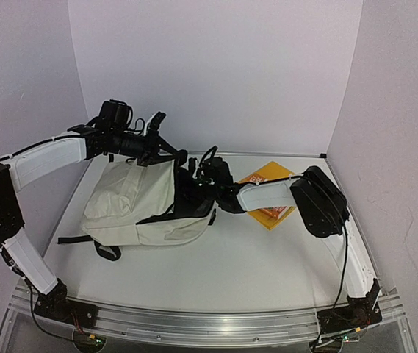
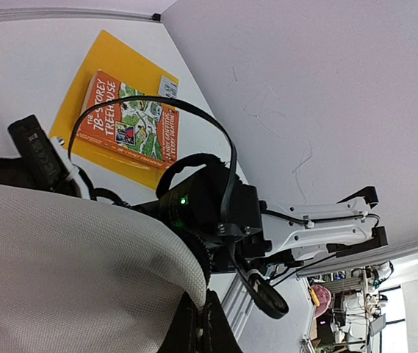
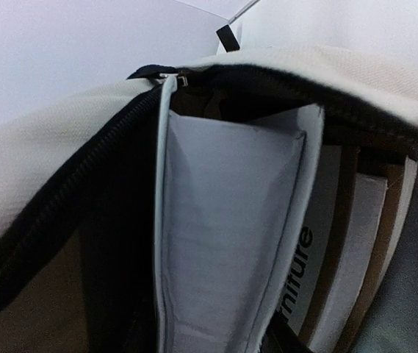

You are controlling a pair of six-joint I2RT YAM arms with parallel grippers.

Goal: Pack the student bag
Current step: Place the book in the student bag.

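Note:
The cream student bag (image 1: 139, 206) lies on the table with its open mouth facing right. My left gripper (image 1: 157, 149) is shut on the upper edge of the mouth and holds it up; in the left wrist view its dark fingers (image 2: 210, 329) pinch the cream fabric (image 2: 62, 272). My right gripper (image 1: 200, 185) reaches into the mouth. In the right wrist view a flat white case (image 3: 223, 235) stands between its jaws inside the black-lined bag (image 3: 54, 169). Two dark fingertips show. Several books (image 3: 355, 243) stand beside the case.
An orange paperback (image 1: 266, 197) lies on a yellow folder (image 1: 276, 220) right of the bag, beside my right forearm; both show in the left wrist view, the paperback (image 2: 128, 121) on the folder (image 2: 98, 62). Black straps (image 1: 91, 241) trail left. White walls enclose three sides.

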